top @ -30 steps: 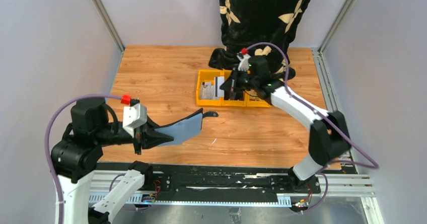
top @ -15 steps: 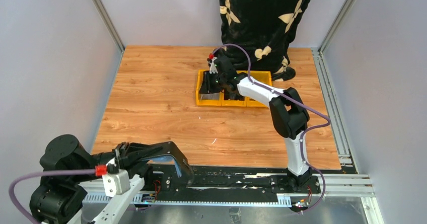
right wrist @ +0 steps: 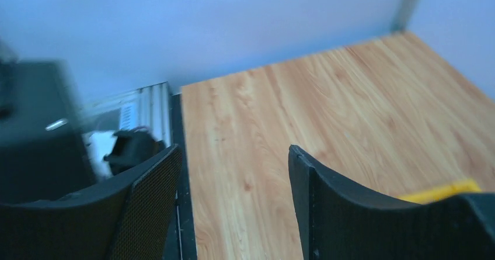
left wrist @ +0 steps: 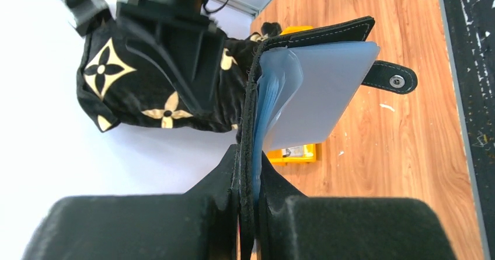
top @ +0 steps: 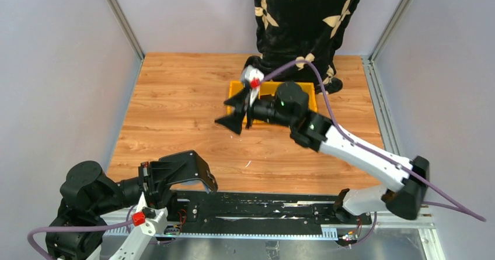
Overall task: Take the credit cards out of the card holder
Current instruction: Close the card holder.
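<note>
Clamps the card holder [left wrist: 318, 93] in the left gripper [left wrist: 248, 158], near left; holds the right gripper [right wrist: 233, 175] wide by far bins [top: 269, 88].

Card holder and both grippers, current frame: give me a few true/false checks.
1. The left gripper is shut on the card holder. True.
2. The right gripper holds a card. False: its jaws are open with nothing between them.
3. The card holder is snapped closed. False: its snap tab sticks out loose.
4. The card holder's blue sleeves are fanned open. True.
</note>
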Motion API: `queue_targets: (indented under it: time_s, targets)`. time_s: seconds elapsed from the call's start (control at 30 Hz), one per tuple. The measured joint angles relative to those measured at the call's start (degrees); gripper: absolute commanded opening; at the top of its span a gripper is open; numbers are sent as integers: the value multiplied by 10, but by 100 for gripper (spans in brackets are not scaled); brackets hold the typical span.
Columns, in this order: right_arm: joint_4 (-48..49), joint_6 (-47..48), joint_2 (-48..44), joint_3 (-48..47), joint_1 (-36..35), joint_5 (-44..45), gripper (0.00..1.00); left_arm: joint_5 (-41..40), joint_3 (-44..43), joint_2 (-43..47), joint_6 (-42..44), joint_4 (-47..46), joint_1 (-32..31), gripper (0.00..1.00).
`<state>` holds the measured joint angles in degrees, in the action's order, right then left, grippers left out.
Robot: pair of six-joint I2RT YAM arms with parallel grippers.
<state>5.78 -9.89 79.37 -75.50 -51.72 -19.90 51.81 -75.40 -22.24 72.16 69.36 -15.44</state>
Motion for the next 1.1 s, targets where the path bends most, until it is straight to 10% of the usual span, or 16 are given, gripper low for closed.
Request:
queue_targets:
  time_s: [0.6,0.87,0.97,1.1]
  targets:
    - [88,383,-64,106,-313,48,71,33,-2,-2,-29,0,3,0]
    - [151,479,-46,105,-369,139,0,45,8,-3,-58,1,3,2]
    - [151,486,-46,104,-370,155,0,43,14,-3,-64,-5,3,28]
    - [123,476,-45,103,-373,164,0,27,31,4,-63,-28,4,97]
